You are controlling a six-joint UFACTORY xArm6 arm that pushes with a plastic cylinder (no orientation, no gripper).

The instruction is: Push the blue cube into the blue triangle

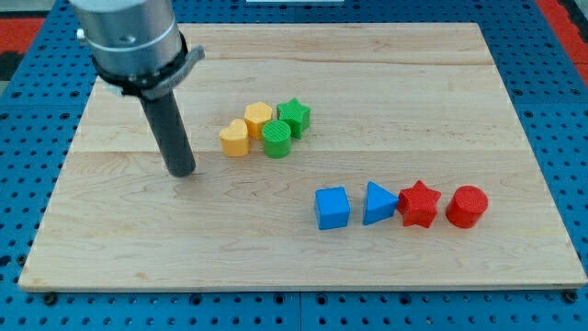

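The blue cube (pixel 332 208) sits on the wooden board, right of centre and toward the view's bottom. The blue triangle (pixel 378 204) lies just to its right, with a narrow gap or light contact between them. My tip (pixel 184 172) rests on the board far to the left of the blue cube and slightly higher in the view, left of the yellow and green cluster.
A red star (pixel 419 204) touches the blue triangle's right side, and a red cylinder (pixel 467 206) sits right of the star. A cluster stands at upper centre: yellow heart (pixel 235 139), yellow hexagon (pixel 258 118), green cylinder (pixel 276 138), green star (pixel 294 116).
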